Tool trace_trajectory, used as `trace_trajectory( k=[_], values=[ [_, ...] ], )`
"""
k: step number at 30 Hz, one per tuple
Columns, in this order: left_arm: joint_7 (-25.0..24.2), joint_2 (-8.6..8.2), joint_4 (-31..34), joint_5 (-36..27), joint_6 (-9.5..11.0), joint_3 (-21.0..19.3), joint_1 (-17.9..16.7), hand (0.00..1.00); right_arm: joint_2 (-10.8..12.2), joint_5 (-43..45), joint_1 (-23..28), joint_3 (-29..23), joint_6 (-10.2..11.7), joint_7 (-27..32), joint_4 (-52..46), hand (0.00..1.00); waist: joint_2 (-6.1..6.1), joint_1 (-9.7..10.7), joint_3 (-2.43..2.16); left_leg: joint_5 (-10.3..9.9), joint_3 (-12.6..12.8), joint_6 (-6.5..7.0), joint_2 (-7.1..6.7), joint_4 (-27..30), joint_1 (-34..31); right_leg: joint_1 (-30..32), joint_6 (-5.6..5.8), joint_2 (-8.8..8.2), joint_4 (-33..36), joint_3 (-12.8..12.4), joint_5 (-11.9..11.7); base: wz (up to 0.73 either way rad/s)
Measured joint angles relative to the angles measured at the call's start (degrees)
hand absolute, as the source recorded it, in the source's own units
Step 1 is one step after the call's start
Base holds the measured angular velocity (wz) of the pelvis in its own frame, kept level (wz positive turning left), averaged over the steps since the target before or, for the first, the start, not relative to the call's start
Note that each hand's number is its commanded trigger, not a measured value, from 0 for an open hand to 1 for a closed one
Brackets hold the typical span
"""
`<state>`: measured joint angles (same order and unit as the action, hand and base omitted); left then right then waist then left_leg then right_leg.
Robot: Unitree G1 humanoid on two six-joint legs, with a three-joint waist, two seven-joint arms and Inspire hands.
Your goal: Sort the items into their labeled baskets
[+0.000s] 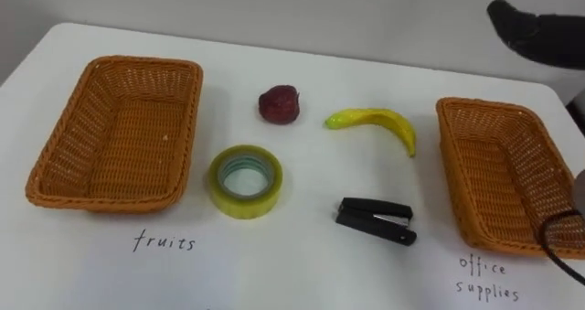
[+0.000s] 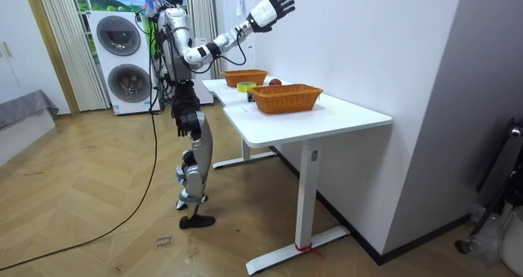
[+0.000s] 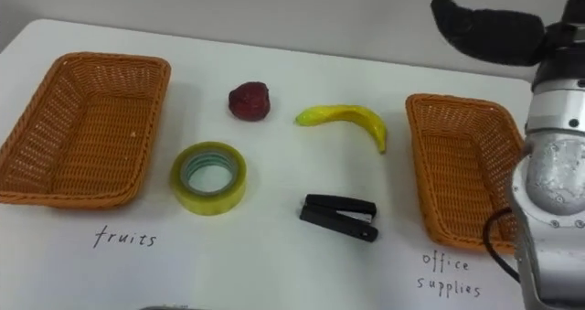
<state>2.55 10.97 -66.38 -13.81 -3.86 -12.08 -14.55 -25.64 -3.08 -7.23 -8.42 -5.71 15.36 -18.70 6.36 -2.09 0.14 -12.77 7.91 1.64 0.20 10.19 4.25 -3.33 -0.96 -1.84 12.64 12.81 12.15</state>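
A big white counter (image 1: 302,264) stands by a white wall, and the robot stands on the wood floor at one side of it. Behind the robot, two white washing machines (image 2: 122,60) are stacked one on top of the other. Two brown woven baskets sit on the counter, well apart. The left basket (image 1: 110,127) has nothing in it, and the right basket (image 1: 503,182) has nothing in it too. Some words are written on the counter in front of each basket. The robot's right arm is lifted up high over the far right side of the counter. The right robot hand (image 2: 274,6) is open, with its fingers spread out, and it holds nothing. It is up in the air, above and behind the right basket, and touches none of the things. All four things lie on the counter between the two baskets. The yellow tape roll (image 1: 245,207) lies flat just beside the left basket. The yellow banana (image 1: 379,121) lies near the right basket, at the back. The black stapler (image 1: 375,220) lies in front of the banana, nearer to the robot. The small dark red fruit (image 1: 279,104) sits at the back, behind the tape roll and to the left of the banana.
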Motion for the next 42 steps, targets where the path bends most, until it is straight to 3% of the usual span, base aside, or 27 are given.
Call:
trace_trajectory(
  k=[3, 16, 31, 42],
  values=[
    [0.9, 0.03, 0.1, 0.3, -0.6, 0.0, 0.2, 0.00, -1.2, 1.2, -0.7, 0.6, -1.0, -3.1, 0.1, 0.00, -0.16, 0.0, -0.04, 0.0, 0.0, 0.00, 0.03, 0.0, -0.1, 0.0, 0.00, 0.02, 0.0, 0.2, 0.0, 0.00],
    [-2.2, 1.59, 1.9, 0.5, -2.4, 1.0, 0.9, 0.00, -1.3, 10.9, -1.0, 3.1, -5.8, -18.6, 6.4, 0.00, -0.67, 0.1, -0.08, 0.0, -0.2, 0.00, 0.10, 0.2, 0.1, -0.6, 0.02, -0.08, -0.1, 1.1, -0.2, 0.01],
    [-6.0, 1.64, 2.3, 0.9, -2.7, 1.0, 1.6, 0.00, -1.9, 15.1, -1.0, 3.1, -7.0, -32.3, 9.9, 0.00, 0.02, -0.2, -0.28, 0.0, -0.2, 0.01, 0.12, 0.5, 0.3, -0.6, -0.08, -0.10, -0.1, 1.0, -0.2, 0.00],
    [-5.7, 1.64, 2.2, 0.4, -2.7, 1.1, 1.8, 0.00, -1.9, 14.1, -0.9, 3.1, -7.0, -37.3, 11.1, 0.00, -0.17, 0.0, -0.12, 0.0, -0.1, 0.02, 0.15, 0.5, 0.2, -0.7, -0.15, -0.03, -0.1, 0.7, -0.3, 0.00]
  ],
)
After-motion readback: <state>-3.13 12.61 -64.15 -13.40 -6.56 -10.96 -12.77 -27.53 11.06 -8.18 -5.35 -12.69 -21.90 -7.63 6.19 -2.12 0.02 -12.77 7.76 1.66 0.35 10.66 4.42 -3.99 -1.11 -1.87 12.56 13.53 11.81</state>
